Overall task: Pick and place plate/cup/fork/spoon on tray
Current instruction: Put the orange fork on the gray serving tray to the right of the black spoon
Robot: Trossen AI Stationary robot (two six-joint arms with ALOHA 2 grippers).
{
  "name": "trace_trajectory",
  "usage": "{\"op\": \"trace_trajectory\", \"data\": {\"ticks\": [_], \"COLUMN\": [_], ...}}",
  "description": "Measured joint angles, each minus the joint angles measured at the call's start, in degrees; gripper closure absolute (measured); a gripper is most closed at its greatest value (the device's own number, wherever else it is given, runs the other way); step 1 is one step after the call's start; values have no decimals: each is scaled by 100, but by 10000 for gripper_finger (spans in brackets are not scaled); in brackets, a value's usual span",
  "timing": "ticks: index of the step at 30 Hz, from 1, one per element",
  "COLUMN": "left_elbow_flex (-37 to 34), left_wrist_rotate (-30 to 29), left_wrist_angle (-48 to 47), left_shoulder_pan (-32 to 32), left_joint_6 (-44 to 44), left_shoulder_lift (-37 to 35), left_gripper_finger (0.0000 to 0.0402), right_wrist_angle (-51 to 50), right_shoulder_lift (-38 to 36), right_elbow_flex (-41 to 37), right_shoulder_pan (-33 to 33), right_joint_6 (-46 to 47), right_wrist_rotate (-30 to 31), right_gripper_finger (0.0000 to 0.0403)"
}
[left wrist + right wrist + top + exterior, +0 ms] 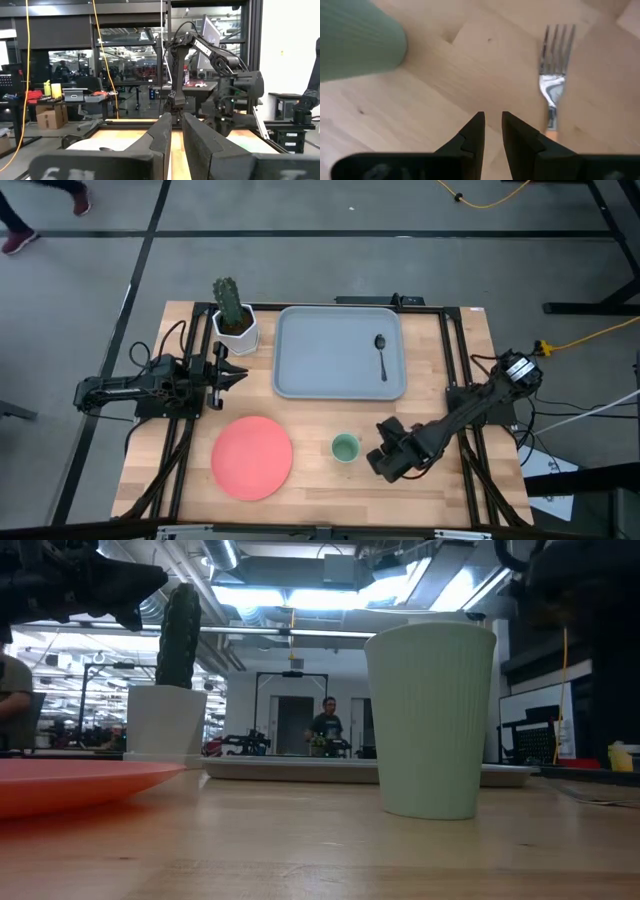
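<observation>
The right gripper (491, 125) (fingers nearly closed, holding nothing) hovers just beside the fork (554, 82), near the cup (345, 447).

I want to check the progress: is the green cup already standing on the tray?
No, in the high view the cup stands on the bare table in front of the tray, which holds only the spoon.
</observation>
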Motion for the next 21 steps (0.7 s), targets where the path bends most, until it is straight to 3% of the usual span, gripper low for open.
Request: {"op": "trace_trajectory", "data": {"ticks": [4, 12, 21], "left_elbow_flex": [-2, -2, 0], "left_wrist_rotate": [1, 2, 0], "left_wrist_angle": [-17, -52, -49], "left_shoulder_pan": [-1, -2, -1], "left_joint_6": [-1, 0, 0], "left_shoulder_lift": [0, 0, 0], "left_gripper_finger": [360, 360, 360], "right_wrist_angle": [-177, -557, 72], "right_shoulder_lift": [-2, -26, -547], "right_elbow_flex": [-54, -202, -975], "right_shoulder_pan": [98, 395, 502], "right_joint_6": [7, 380, 598], "right_wrist_rotate": [-305, -217, -253], "right_gripper_finger": [332, 332, 332]}}
